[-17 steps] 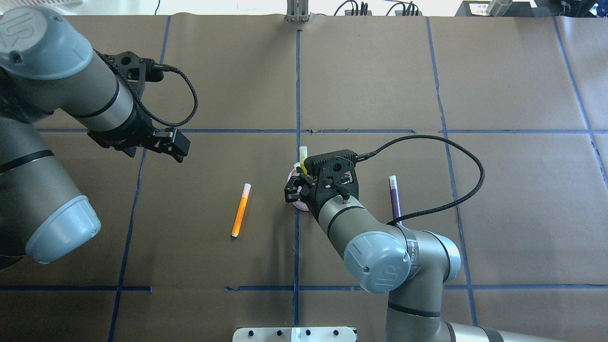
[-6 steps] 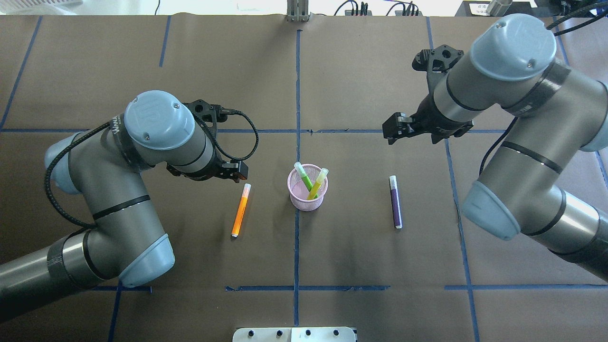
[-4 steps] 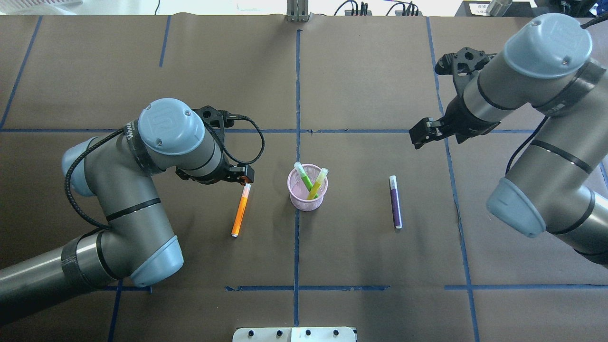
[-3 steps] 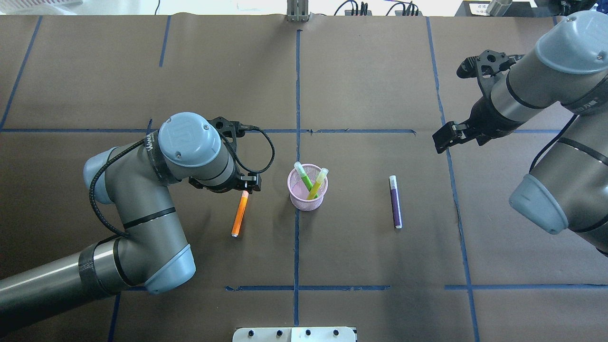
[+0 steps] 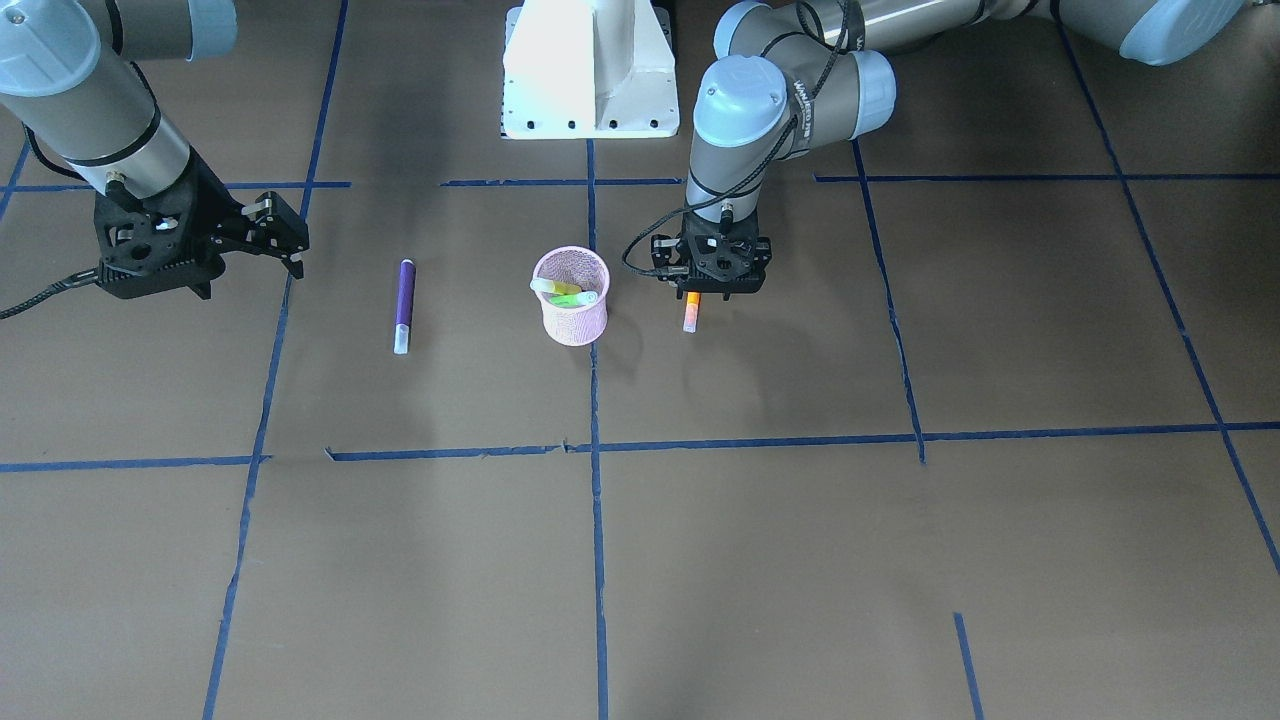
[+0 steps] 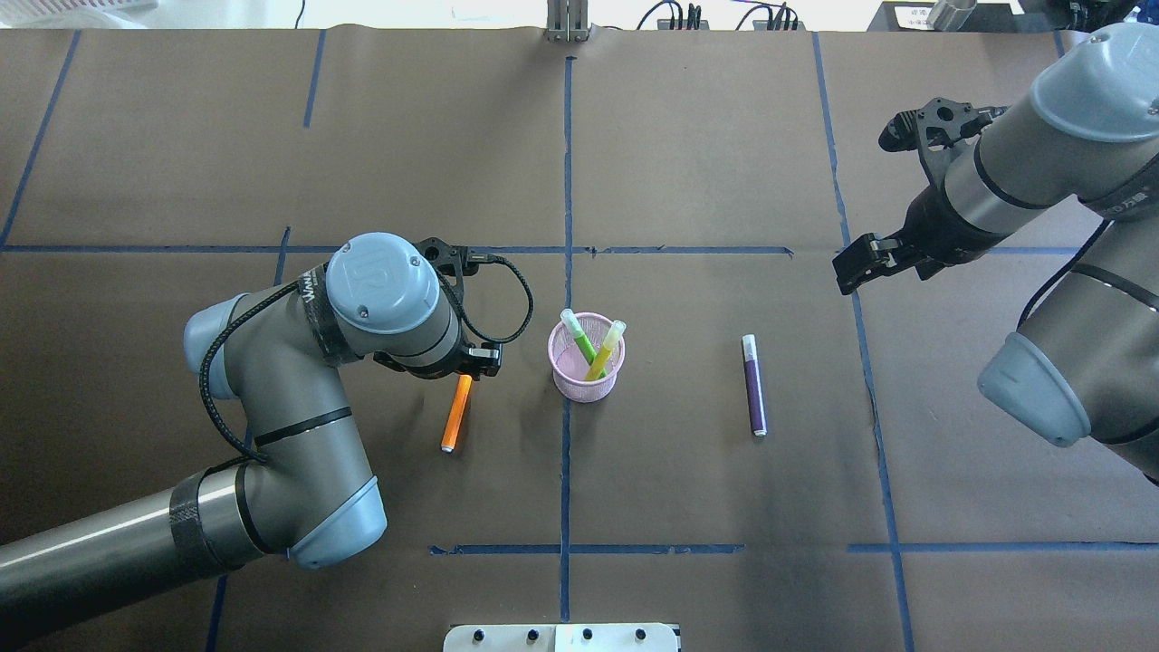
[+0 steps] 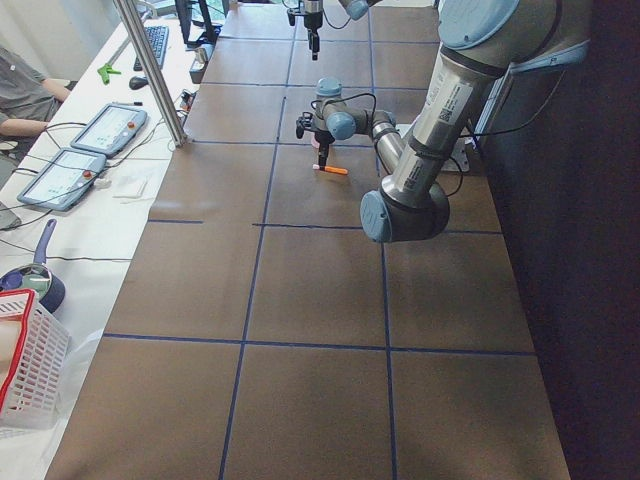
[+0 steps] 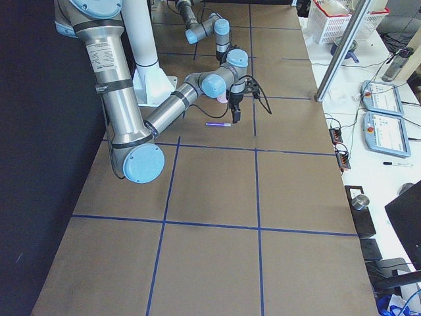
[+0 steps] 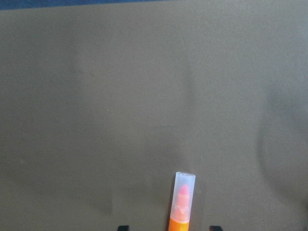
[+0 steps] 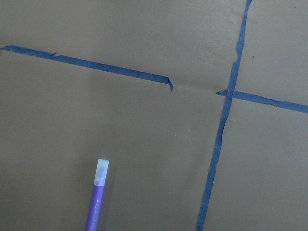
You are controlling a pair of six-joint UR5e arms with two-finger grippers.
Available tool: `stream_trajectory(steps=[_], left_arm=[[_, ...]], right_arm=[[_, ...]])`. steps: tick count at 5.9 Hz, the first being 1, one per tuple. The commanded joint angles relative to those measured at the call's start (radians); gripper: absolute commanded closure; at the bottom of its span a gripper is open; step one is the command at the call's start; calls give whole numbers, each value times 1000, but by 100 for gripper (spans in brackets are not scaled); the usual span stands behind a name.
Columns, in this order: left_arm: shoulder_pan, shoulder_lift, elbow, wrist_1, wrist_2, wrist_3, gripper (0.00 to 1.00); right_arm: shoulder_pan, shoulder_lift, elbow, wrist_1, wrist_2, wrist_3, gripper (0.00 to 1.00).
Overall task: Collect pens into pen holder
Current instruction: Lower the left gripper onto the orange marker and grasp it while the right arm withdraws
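Observation:
The pink mesh pen holder [image 6: 579,389] [image 5: 572,325] stands upright at the table's middle. A green pen [image 6: 579,340] and a yellow-green pen [image 6: 605,353] lean inside it. To its left an orange pen [image 6: 456,412] [image 5: 691,308] [image 9: 182,204] lies flat. My left gripper [image 6: 467,369] [image 5: 699,290] [image 9: 169,227] is lowered over that pen's capped end, open, with a fingertip on either side of it. The purple pen [image 6: 753,389] [image 5: 404,300] [image 10: 96,202] lies flat to the holder's right. My right gripper [image 6: 847,275] [image 5: 285,235] hangs open and holds nothing, raised beyond and to the right of the purple pen.
Brown paper with blue tape lines [image 6: 566,181] covers the table. The robot's white base [image 5: 590,70] sits at the near edge behind the holder. Tablets [image 7: 95,130] and a white basket [image 7: 25,370] lie off the table's far edge, where a person's arm [image 7: 25,105] rests.
My right arm has drawn back from the holder to the far right, leaving a pen in it. My left arm has swung in and come down over the orange pen's capped end.

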Motion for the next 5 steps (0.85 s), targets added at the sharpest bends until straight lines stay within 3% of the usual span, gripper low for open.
stream_trajectory(steps=[1,5], left_arm=[[10,-20,25,-2,-1,2,36],[18,-26,65,-16,-3,11,36]], right_arm=[[0,-4,0,0,-1,4,0],[0,-2,12,-1,-3,12,0]])
